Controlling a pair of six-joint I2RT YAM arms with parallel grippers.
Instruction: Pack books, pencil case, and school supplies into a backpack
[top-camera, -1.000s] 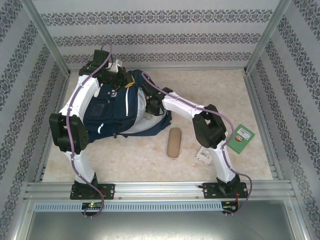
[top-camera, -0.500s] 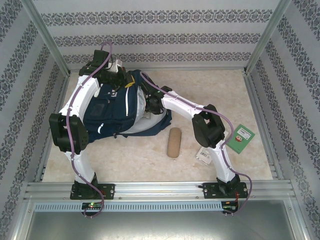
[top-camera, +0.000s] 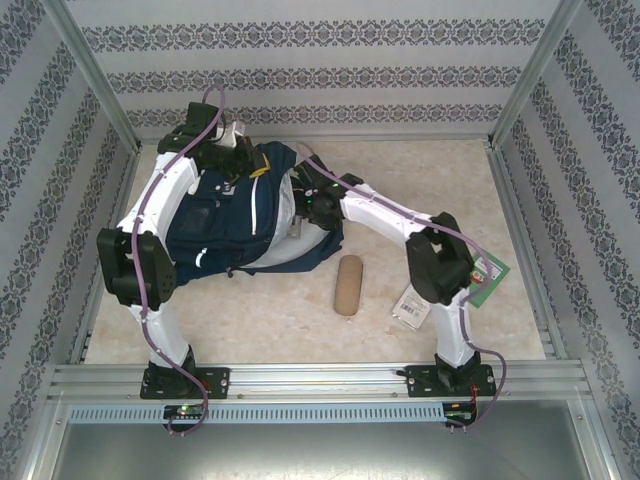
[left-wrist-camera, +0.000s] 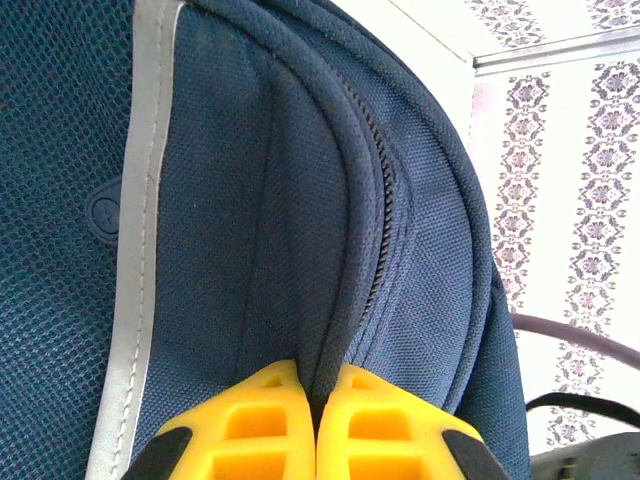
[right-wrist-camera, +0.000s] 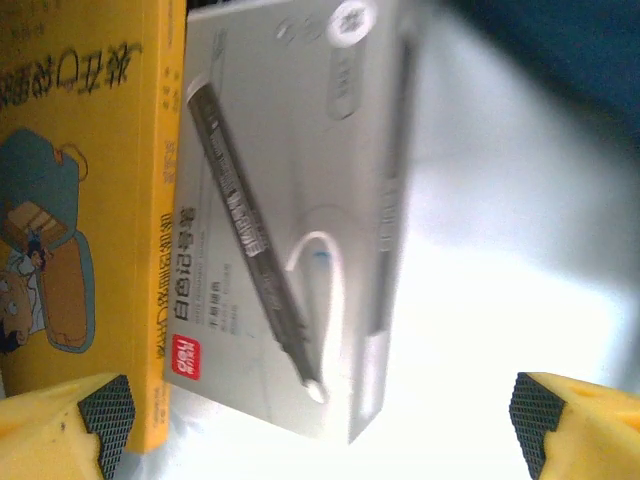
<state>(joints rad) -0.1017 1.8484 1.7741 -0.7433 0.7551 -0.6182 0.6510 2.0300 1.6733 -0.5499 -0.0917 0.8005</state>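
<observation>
top external shows beige marbled table (top-camera: 430, 190), patterned walls (top-camera: 300, 70) around. backpack (top-camera: 235, 215) lies far left, pencil case (top-camera: 348, 285) near it. left gripper (left-wrist-camera: 315, 400) pinches the backpack seam; right gripper (right-wrist-camera: 320, 415) stands wide over grey box (right-wrist-camera: 290, 200).

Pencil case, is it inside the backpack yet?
Out: the pencil case lies on the table, beside the backpack.

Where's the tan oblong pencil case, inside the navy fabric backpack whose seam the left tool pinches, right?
No, the top view shows the tan oblong pencil case on the table beside the navy fabric backpack; the left tool pinches its seam.
</observation>
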